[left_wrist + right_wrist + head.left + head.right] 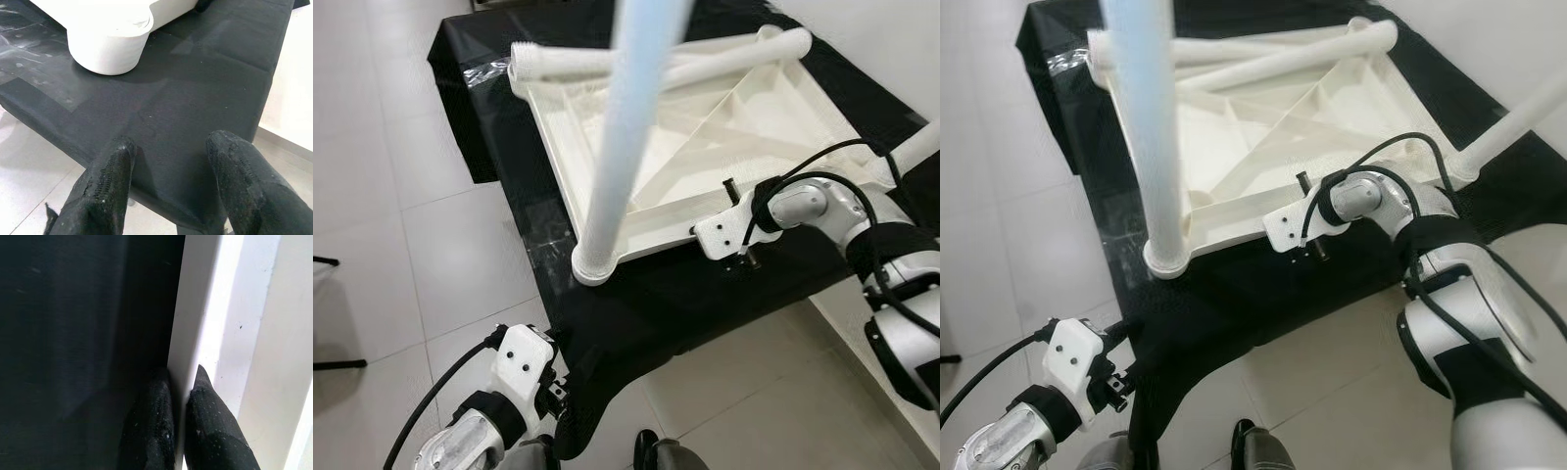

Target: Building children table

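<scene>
No readable text, label or number anywhere.

Upright leg (626,137) blocks tabletop (744,117); mat (195,98) ahead seems open.

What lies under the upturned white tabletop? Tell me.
The tabletop rests upside down on a black cloth over a low surface. The right hand grips its near edge. What the cloth covers is hidden.

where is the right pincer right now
In the head views the right pincer is at the near rim of the upturned white tabletop, its fingers clamped on that edge over the black mat.
</scene>
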You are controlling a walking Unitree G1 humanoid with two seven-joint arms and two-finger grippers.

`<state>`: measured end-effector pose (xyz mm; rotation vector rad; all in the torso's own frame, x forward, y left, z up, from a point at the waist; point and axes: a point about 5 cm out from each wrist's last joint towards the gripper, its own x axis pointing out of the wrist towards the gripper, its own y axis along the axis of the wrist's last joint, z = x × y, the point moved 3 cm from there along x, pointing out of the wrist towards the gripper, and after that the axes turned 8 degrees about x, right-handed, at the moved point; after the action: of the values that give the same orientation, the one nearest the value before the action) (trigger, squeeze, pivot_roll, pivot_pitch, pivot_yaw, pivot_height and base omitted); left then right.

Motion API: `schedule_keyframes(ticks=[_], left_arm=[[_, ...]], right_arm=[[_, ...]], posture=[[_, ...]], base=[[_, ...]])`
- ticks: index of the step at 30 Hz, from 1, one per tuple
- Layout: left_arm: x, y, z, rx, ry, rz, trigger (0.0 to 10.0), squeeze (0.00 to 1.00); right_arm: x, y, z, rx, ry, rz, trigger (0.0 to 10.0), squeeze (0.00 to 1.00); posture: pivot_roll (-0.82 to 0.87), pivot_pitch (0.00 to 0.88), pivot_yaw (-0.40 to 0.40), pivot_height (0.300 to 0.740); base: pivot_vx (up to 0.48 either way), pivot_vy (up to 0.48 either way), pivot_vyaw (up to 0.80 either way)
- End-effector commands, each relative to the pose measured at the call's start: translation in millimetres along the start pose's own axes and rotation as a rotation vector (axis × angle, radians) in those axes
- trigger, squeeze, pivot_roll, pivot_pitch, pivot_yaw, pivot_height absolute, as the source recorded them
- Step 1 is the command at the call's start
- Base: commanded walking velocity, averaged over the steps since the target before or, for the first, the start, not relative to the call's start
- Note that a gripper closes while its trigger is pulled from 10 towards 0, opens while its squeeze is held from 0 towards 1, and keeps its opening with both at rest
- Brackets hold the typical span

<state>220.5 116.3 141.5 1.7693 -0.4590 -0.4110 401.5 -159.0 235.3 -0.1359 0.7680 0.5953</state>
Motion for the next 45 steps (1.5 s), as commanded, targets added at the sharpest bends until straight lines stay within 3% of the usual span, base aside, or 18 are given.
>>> schedule_keyframes(ticks=[1, 2, 3, 9, 10, 18, 27, 29, 31, 33, 34, 35, 36, 38, 39, 40, 41, 45], left_arm=[[-3.6, -4.2, 3.4, -0.004, -0.018, -0.029, 10.0, 0.00], [-3.7, -4.1, 3.5, -0.004, -0.018, -0.030, 10.0, 0.00], [-3.7, -4.1, 3.7, -0.004, -0.017, -0.030, 10.0, 0.00], [-3.3, -4.2, 3.7, -0.006, -0.017, -0.029, 10.0, 0.00], [-3.2, -4.2, 3.8, -0.006, -0.017, -0.029, 10.0, 0.00], [-3.1, -4.2, 4.2, -0.006, -0.019, -0.029, 10.0, 0.00], [-1.5, -3.8, 4.6, -0.006, -0.018, -0.025, 10.0, 0.00], [-0.7, -3.6, 4.5, -0.005, -0.015, -0.024, 10.0, 0.00], [0.6, -2.5, 1.7, 0.001, 0.005, -0.019, 10.0, 0.00], [0.6, -2.5, 1.7, 0.001, 0.005, -0.019, 10.0, 0.00], [1.0, -2.3, -0.5, 0.002, 0.020, -0.019, 10.0, 0.00], [1.0, -2.3, -0.5, 0.002, 0.020, -0.019, 10.0, 0.00], [1.9, -2.2, -4.0, 0.010, 0.036, -0.018, 10.0, 0.00], [1.9, -2.2, -4.0, 0.010, 0.036, -0.018, 10.0, 0.00], [3.0, -2.4, -8.4, 0.022, 0.058, -0.020, 10.0, 0.00], [3.0, -2.4, -8.4, 0.022, 0.058, -0.020, 10.0, 0.00], [4.1, -2.4, -13.5, 0.034, 0.083, -0.021, 10.0, 0.00], [4.8, -2.4, -17.1, 0.044, 0.100, -0.022, 10.0, 0.00]], right_arm=[[-15.7, 1.9, 25.9, -0.033, -0.141, -0.004, 0.0, 0.00], [-17.3, 0.5, 29.1, -0.039, -0.152, -0.022, 6.9, 0.00], [-18.5, -1.2, 32.2, -0.050, -0.165, -0.043, 10.0, 0.00], [-20.3, -6.5, 36.2, -0.061, -0.186, -0.090, 10.0, 0.00], [-21.3, -8.5, 37.1, -0.053, -0.192, -0.102, 10.0, 1.00], [-26.7, -12.0, 49.8, -0.052, -0.311, -0.131, 10.0, 1.00], [-39.8, -13.2, 49.6, 0.068, -0.320, -0.038, 10.0, 1.00], [-43.2, -12.0, 46.8, 0.129, -0.303, 0.024, 10.0, 1.00], [-49.8, -4.4, 42.2, 0.281, -0.279, 0.219, 10.0, 1.00], [-49.8, -4.4, 42.2, 0.281, -0.279, 0.219, 10.0, 1.00], [-52.6, -0.3, 38.6, 0.348, -0.264, 0.324, 10.0, 1.00], [-52.6, -0.3, 38.6, 0.348, -0.264, 0.324, 10.0, 1.00], [-55.3, 5.2, 32.8, 0.423, -0.280, 0.449, 10.0, 0.85], [-55.3, 5.2, 32.8, 0.423, -0.280, 0.449, 10.0, 0.85], [-53.7, 13.1, 20.8, 0.510, -0.303, 0.571, 10.0, 0.73], [-53.7, 13.1, 20.8, 0.510, -0.303, 0.571, 10.0, 0.73], [-45.5, 24.9, 5.9, 0.610, -0.360, 0.681, 10.0, 0.71], [-39.2, 32.8, -4.9, 0.702, -0.406, 0.746, 10.0, 0.71]], posture=[[0.11, 0.281, -0.103, 0.740], [0.11, 0.282, -0.104, 0.740], [0.11, 0.283, -0.105, 0.740], [0.10, 0.283, -0.104, 0.740], [0.10, 0.284, -0.105, 0.740], [0.10, 0.282, -0.100, 0.740], [0.10, 0.279, -0.106, 0.740], [0.09, 0.280, -0.113, 0.740], [0.09, 0.278, -0.117, 0.740], [0.09, 0.278, -0.117, 0.740], [0.07, 0.277, -0.119, 0.740], [0.07, 0.277, -0.119, 0.740], [0.07, 0.271, -0.108, 0.740], [0.07, 0.271, -0.108, 0.740], [0.06, 0.267, -0.100, 0.740], [0.06, 0.267, -0.100, 0.740], [0.05, 0.263, -0.095, 0.740], [0.05, 0.262, -0.094, 0.740]], base=[[0.000, 0.000, 0.00], [0.000, 0.000, 0.00], [0.000, 0.000, 0.00], [0.000, 0.000, 0.00], [0.000, 0.000, 0.00], [0.000, 0.000, 0.00], [0.000, 0.000, 0.00], [0.000, 0.000, 0.00], [0.000, 0.000, 0.00], [0.000, 0.000, 0.00], [0.000, 0.000, 0.00], [0.000, 0.000, 0.00], [0.000, 0.000, 0.00], [0.000, 0.000, 0.00], [0.000, 0.000, 0.00], [0.000, 0.000, 0.00], [0.000, 0.000, 0.00], [0.000, 0.000, 0.00]])
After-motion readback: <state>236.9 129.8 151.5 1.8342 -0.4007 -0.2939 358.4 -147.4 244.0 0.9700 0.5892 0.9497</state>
